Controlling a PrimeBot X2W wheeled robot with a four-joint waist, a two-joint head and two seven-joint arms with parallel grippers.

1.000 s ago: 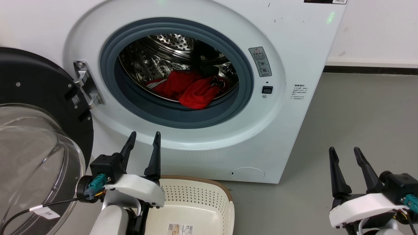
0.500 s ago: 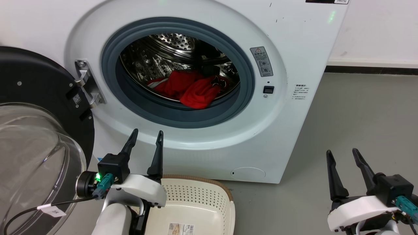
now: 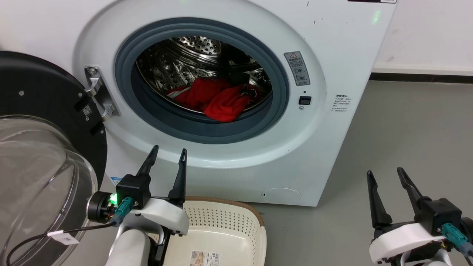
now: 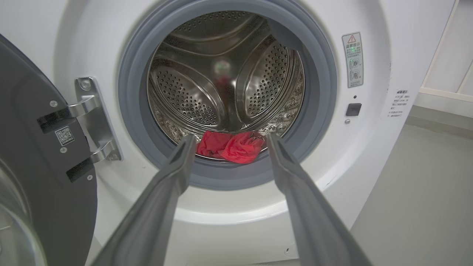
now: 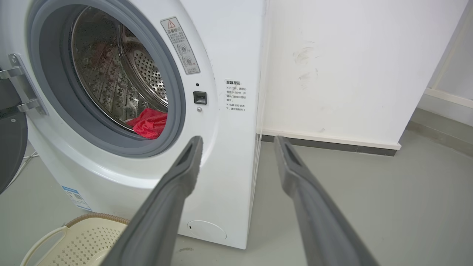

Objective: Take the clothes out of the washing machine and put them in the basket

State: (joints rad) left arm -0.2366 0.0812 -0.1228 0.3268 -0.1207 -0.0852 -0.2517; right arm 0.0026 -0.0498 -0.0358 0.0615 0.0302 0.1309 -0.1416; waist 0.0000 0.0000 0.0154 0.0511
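Currently, the clothes (image 3: 218, 99) lie at the drum front inside the washing machine (image 3: 332, 55); left gripper (image 3: 169, 149) faces the porthole, jaws apart for reaching in; right gripper (image 3: 384, 171) jaws apart, idle; basket (image 3: 225, 218) sits below.

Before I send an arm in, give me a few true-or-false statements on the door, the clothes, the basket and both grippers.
1. The washing machine has its door swung open. True.
2. The basket stands on the floor in front of the machine. True.
3. The clothes lie in the basket. False: the red clothes lie in the drum.
4. The left gripper is shut on a garment. False: it is open and empty, outside the machine and below the porthole.
5. The right gripper is open, over the floor to the right of the machine. True.
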